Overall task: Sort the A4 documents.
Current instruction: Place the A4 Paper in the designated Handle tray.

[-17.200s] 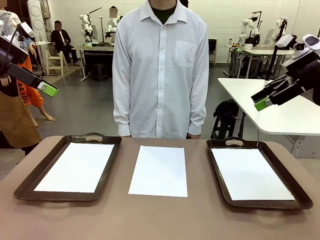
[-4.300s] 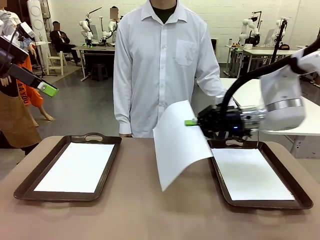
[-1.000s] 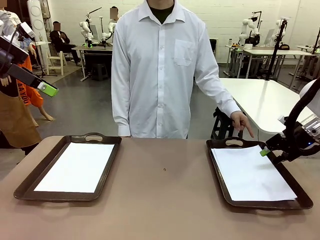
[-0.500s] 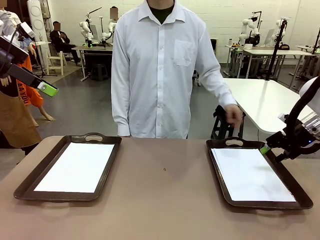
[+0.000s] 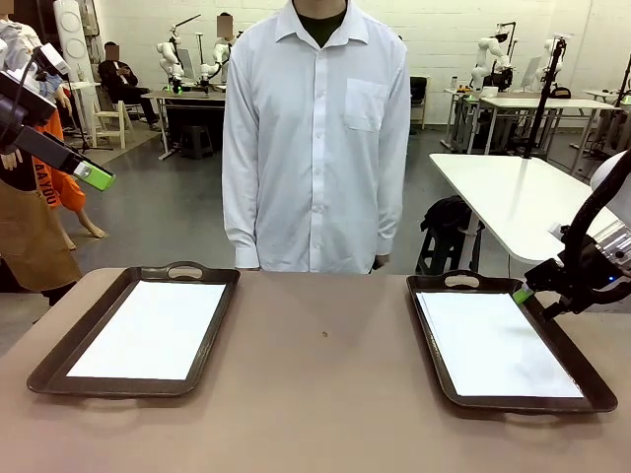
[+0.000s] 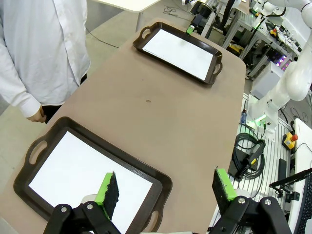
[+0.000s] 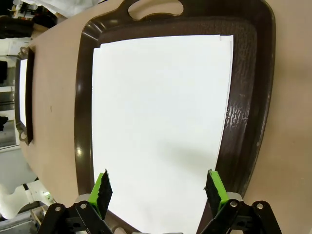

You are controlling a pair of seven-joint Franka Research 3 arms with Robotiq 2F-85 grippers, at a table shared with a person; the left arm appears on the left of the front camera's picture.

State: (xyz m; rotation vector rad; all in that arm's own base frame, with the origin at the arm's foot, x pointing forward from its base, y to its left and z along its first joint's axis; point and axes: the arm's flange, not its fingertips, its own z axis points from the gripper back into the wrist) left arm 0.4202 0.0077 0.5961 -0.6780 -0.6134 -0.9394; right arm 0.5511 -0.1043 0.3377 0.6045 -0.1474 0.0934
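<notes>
Sheet released, both hands empty

Your right hand (image 5: 524, 294) hangs spread above the right tray (image 5: 592, 390), where the A4 documents (image 5: 493, 343) lie flat; the left hand (image 5: 96, 176) idles open. Counter (image 5: 325, 394) bare between trays: likely retract next.

Bright, even overhead light; the white paper sheet (image 7: 161, 126) glares slightly, carrying a soft shadow at centre; wrist-view edges bow.
</notes>
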